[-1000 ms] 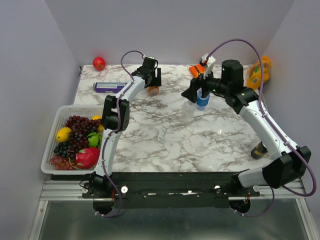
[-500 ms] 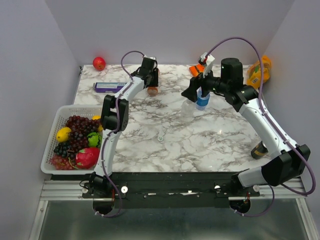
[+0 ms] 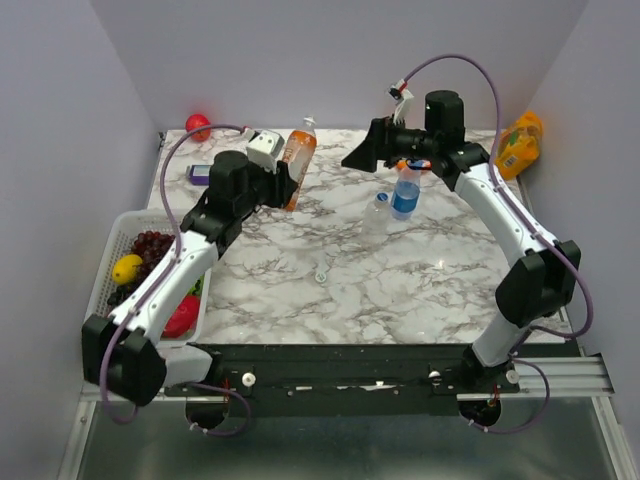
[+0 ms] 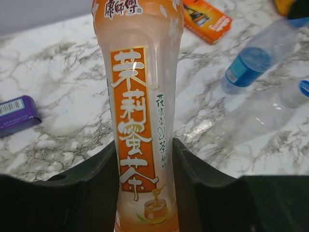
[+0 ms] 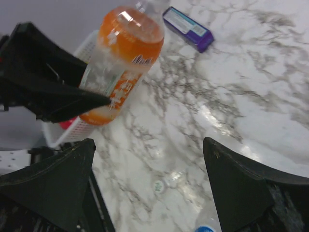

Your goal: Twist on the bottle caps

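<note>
My left gripper (image 4: 145,145) (image 3: 287,186) is shut on the lower body of the bottle with an orange label (image 4: 137,96) (image 3: 298,155), holding it tilted above the back left of the table. The same bottle (image 5: 124,58) shows in the right wrist view. My right gripper (image 5: 148,145) (image 3: 364,156) hangs open and empty over the back middle. The blue-labelled bottle (image 3: 405,194) (image 4: 248,67) stands just right of it, with the all-clear bottle (image 3: 377,210) (image 4: 268,108) beside it. A whitish cap (image 3: 321,274) (image 5: 158,186) lies on the marble mid-table.
A white basket (image 3: 108,262) of fruit sits at the left edge. A red apple (image 3: 197,125) and a purple box (image 3: 198,172) (image 4: 17,113) lie back left. An orange box (image 4: 206,14) and a yellow-orange pouch (image 3: 517,145) lie at the back right.
My left gripper has shut on the orange bottle and lifted it off the table, swinging left and nearer. My right arm has shifted slightly away from the blue-labelled bottle.
</note>
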### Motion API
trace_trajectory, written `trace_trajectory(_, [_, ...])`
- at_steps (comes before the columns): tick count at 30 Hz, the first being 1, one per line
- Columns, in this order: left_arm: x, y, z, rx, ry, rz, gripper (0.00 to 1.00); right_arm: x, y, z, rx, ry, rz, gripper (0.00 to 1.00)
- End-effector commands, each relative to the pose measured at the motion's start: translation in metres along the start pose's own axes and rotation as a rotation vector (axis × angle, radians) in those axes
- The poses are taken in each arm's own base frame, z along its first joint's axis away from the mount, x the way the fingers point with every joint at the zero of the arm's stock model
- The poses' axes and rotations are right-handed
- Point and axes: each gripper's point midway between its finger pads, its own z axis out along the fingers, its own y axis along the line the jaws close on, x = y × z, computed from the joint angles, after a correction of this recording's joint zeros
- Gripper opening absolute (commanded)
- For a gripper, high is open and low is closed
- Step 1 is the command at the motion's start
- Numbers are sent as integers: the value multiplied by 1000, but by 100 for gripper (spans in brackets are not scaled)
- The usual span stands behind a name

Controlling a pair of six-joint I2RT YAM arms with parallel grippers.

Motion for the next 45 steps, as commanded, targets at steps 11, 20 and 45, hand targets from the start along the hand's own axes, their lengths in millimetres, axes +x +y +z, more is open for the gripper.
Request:
trace_trajectory(11, [6, -86, -37, 250, -72, 257, 38, -37, 66, 6, -473, -54, 190, 100])
trace_trajectory(20, [-9, -102, -40, 299, -115, 271, 37, -18, 55, 26, -377, -36, 188, 78])
trace_trajectory(45, [36, -115, -21, 423, -47, 331, 85, -38, 94, 11, -390, -86, -157, 0])
